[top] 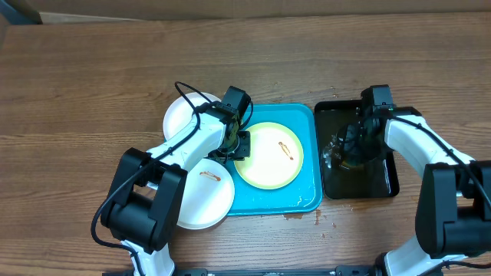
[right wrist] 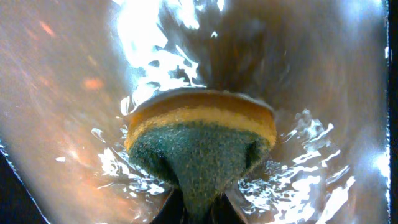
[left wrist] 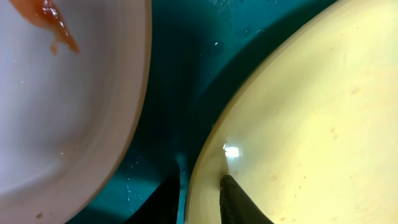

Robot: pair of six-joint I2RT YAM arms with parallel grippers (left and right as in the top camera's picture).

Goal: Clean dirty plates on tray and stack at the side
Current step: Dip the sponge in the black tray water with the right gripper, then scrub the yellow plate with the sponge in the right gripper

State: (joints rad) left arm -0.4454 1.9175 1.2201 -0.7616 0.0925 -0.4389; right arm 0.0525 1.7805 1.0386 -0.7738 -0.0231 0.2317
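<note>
Water glints in the black tray, where the right fingers clamp a sponge. The left fingers stand narrow astride the rim of the yellow-green plate in the turquoise tray; whether they pinch it, I cannot tell. One white plate overlaps the tray's left edge; a second white plate lies on the table.

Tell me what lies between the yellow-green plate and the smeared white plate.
A bare, wet strip of turquoise tray, plus one finger of the left gripper at the yellow-green plate's rim; the left wrist view shows it.
</note>
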